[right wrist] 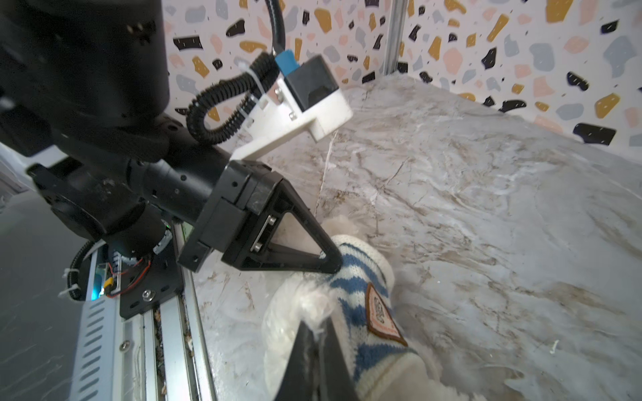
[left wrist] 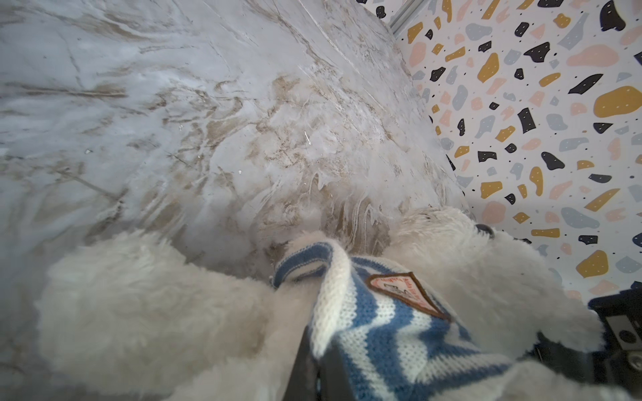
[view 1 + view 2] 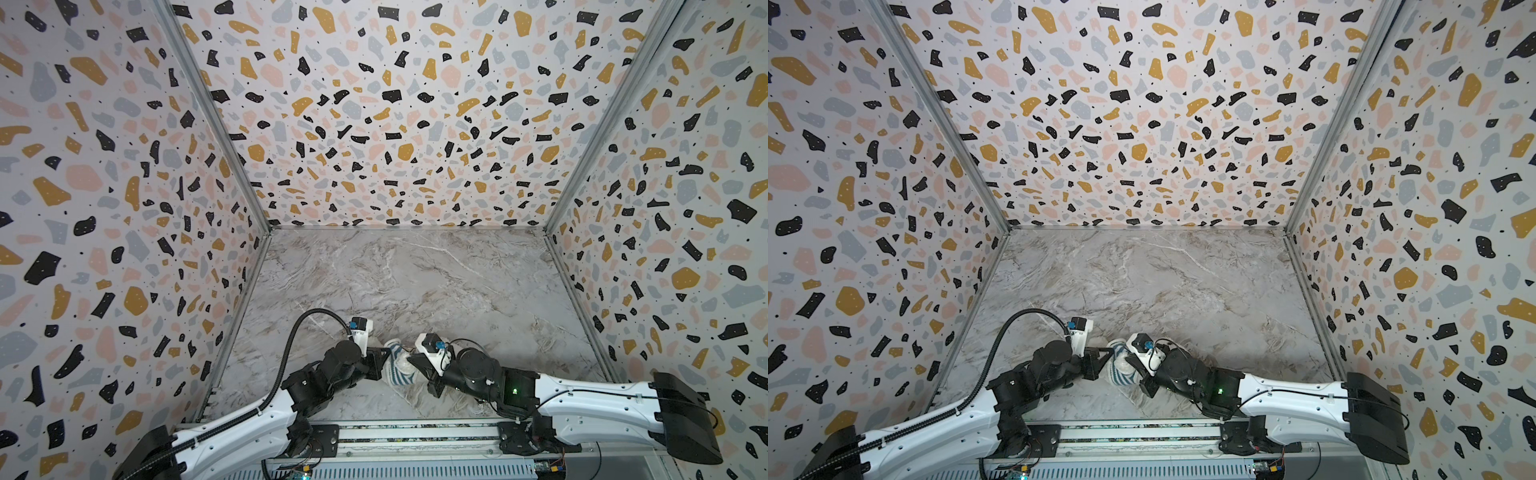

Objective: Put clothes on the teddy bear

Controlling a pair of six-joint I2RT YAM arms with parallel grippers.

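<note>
While left fingers (image 2: 303, 364) and right fingers (image 1: 307, 361) pinch, teddy bear (image 2: 139, 305) between

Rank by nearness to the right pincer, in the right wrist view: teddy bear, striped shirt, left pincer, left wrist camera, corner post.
1. Fluffy cream-white teddy bear and blue-and-white striped knit shirt: both at the right pincer's tips, too close to call.
2. Black left pincer, on the shirt's far side.
3. White-and-black left wrist camera, behind that pincer.
4. Aluminium corner post, at the walls.
</note>
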